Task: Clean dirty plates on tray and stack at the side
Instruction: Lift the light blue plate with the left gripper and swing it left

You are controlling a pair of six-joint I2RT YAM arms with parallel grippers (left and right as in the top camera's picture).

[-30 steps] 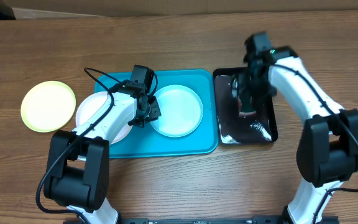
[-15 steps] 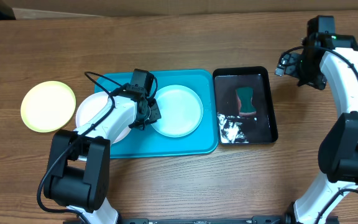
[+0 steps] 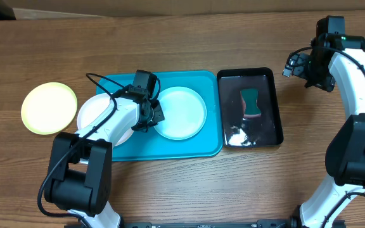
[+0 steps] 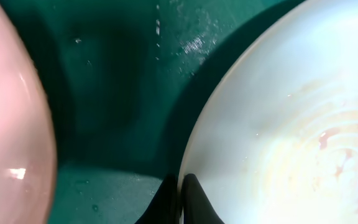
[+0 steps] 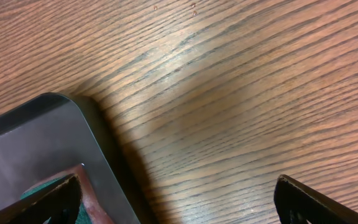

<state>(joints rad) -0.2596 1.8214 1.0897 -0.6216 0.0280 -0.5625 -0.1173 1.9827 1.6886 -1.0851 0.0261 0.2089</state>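
Lying flat and face up, the light blue plate (image 3: 180, 113) sits in the right half of the turquoise tray (image 3: 170, 149). Being round, it has no long axis. The left wrist view shows a faint red-brown smear (image 4: 329, 142) on its face.

The tray's long axis runs left to right across the overhead view, and the tray sits near the middle of the table (image 3: 170, 38). The white plate (image 3: 89, 114) lies at the tray's left end, overlapping the left rim and partly hidden under the left arm (image 3: 116, 117). The yellow-green plate (image 3: 49, 107) lies off the tray on the bare wood, just left of the white one.

The left gripper (image 4: 180, 186) is closed tight, its two fingertips pinching the left rim of the light blue plate. The right gripper (image 5: 178, 190) hangs over the bare table beyond the upper right corner of the black tray (image 3: 266, 85), with its jaws spread wide and nothing between them.

The black tray is glossy and stands just right of the turquoise one, with its long axis running top to bottom of the overhead view. A green and red-brown sponge (image 3: 251, 103) lies inside it.

The table is brown wood grain, and little of the room shows beyond it.

Counted: three plates, two trays, one sponge, two arms.
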